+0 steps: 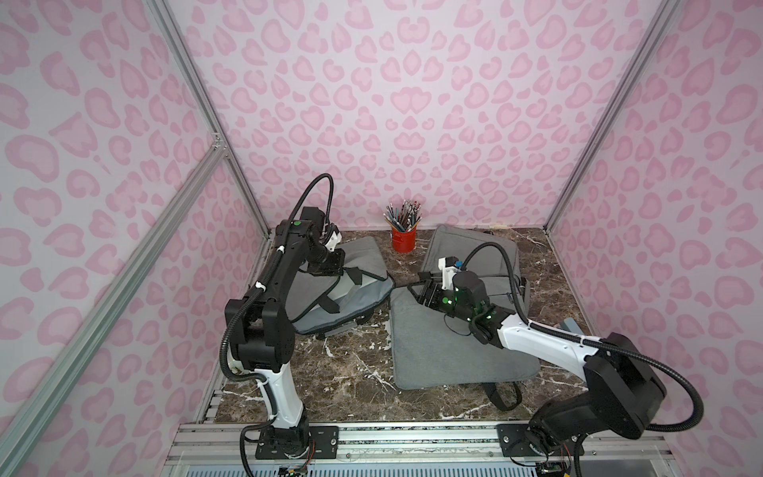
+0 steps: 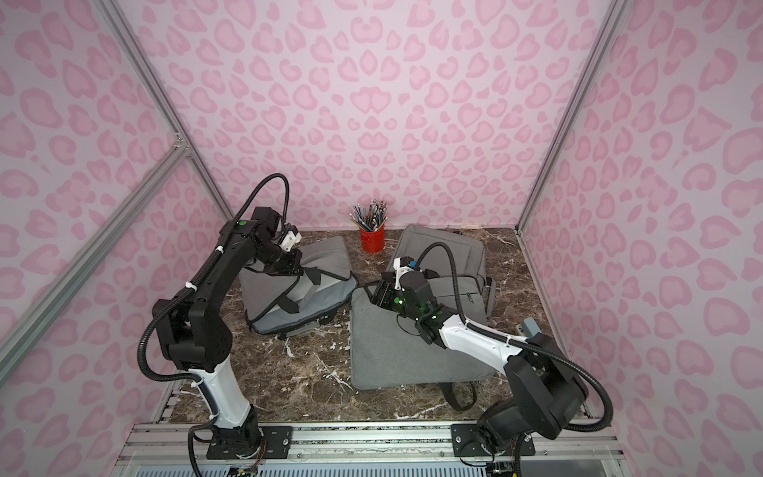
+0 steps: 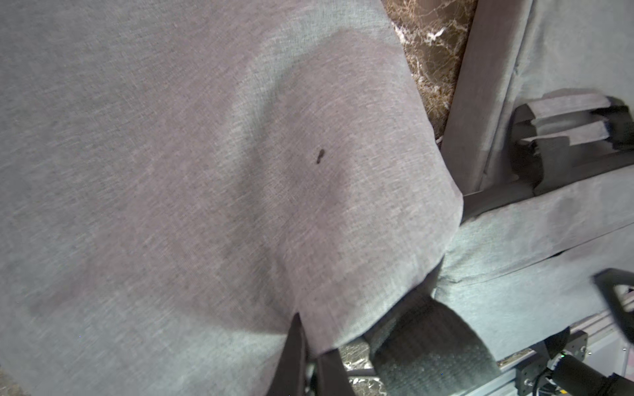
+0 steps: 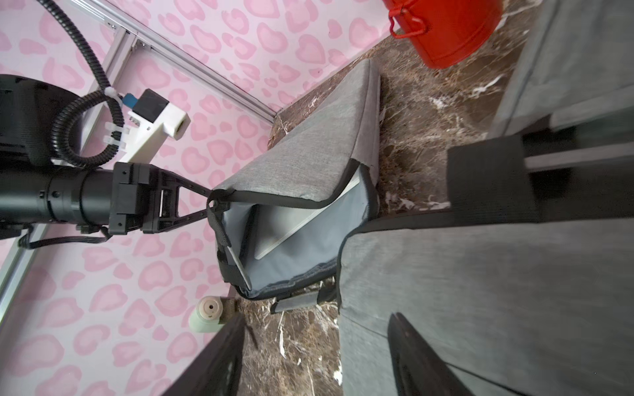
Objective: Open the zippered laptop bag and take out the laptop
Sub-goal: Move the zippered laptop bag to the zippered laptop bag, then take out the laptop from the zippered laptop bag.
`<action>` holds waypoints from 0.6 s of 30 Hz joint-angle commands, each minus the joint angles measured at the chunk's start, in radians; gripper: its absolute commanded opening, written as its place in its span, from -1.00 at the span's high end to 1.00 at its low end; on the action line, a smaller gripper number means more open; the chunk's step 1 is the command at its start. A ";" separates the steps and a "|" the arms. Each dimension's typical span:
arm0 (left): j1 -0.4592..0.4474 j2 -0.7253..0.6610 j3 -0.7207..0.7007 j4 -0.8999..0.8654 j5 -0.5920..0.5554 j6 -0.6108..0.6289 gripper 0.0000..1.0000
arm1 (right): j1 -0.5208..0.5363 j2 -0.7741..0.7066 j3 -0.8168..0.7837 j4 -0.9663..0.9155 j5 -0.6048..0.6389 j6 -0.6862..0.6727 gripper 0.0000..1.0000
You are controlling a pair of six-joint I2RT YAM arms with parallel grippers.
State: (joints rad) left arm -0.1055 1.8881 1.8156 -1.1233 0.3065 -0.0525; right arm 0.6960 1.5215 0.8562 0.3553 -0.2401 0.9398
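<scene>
Grey fabric laptop bag (image 1: 362, 252) lies at the far left of the bench (image 1: 355, 371), unzipped, top flap lifted, mouth gaping toward the right. Inside, a silver laptop (image 4: 295, 223) rests against pale lining, partly showing.

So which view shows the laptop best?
The right wrist view: the laptop lies visible inside the open bag. Both top views show only a pale sliver; the left wrist view shows only bag fabric.

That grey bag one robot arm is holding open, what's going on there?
The left gripper is pinched shut on the upper edge of the grey fabric laptop bag, holding its mouth lifted open. The flat silver laptop sits inside, not yet taken out. The right gripper hangs open and empty beside the bag's mouth, over the corner of a flat grey fabric sleeve.
</scene>
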 commanded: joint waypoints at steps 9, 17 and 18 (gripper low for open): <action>0.025 0.011 0.047 -0.012 0.134 -0.143 0.97 | 0.125 0.316 0.208 0.178 0.034 0.203 -0.19; 0.025 0.011 0.067 -0.026 0.150 -0.168 0.97 | 0.167 0.517 0.361 0.196 0.010 0.282 -0.10; 0.025 0.011 0.067 -0.025 0.151 -0.171 0.97 | 0.174 0.540 0.381 0.194 0.009 0.294 -0.09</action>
State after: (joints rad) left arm -0.0811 1.9003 1.8675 -1.1511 0.3981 -0.1932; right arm 0.8570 2.0182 1.2087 0.5152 -0.2222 1.1881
